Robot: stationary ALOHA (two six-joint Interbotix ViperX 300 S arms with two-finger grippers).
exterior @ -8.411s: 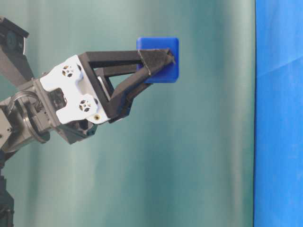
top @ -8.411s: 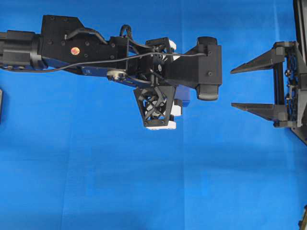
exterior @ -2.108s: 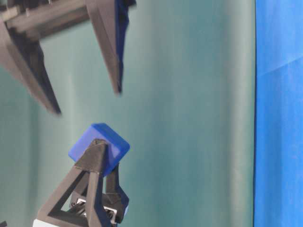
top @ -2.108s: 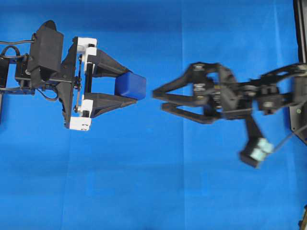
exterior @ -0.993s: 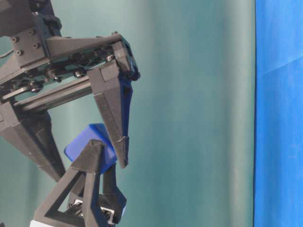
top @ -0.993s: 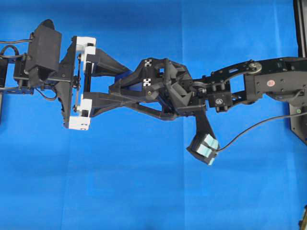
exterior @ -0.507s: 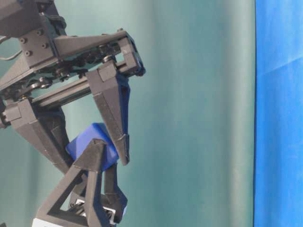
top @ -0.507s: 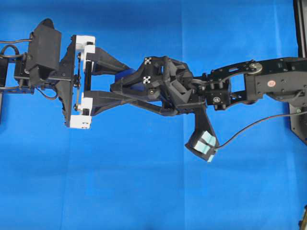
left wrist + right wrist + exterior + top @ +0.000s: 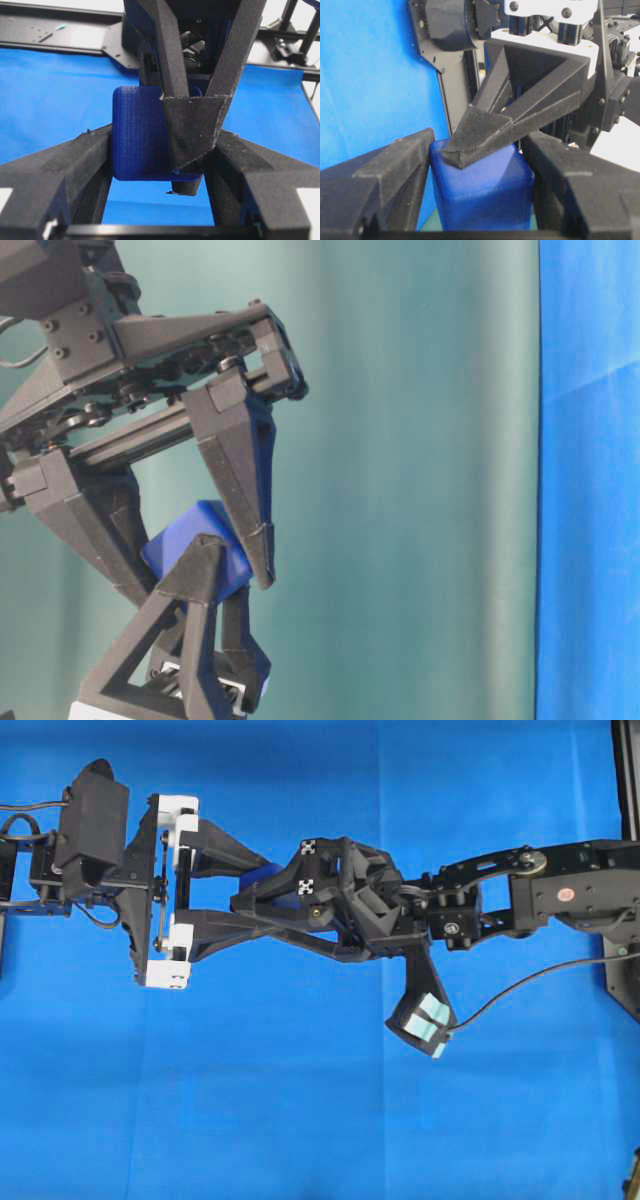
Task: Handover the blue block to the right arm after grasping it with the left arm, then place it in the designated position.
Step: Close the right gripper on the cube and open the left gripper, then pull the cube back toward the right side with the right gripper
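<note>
Blue block (image 9: 192,552) sits in mid-air above the blue cloth (image 9: 300,1100), pinched between the fingers of both grippers at once. The left gripper (image 9: 262,898), with white brackets on its rail, is partly closed on two of the block's sides. The right gripper (image 9: 200,575) is crossed over it, its jaws partly closed and pressed against the block's other two sides.

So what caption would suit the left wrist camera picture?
Two black end effectors, left and right, grip one small dark-blue cube above blue cloth.
</note>
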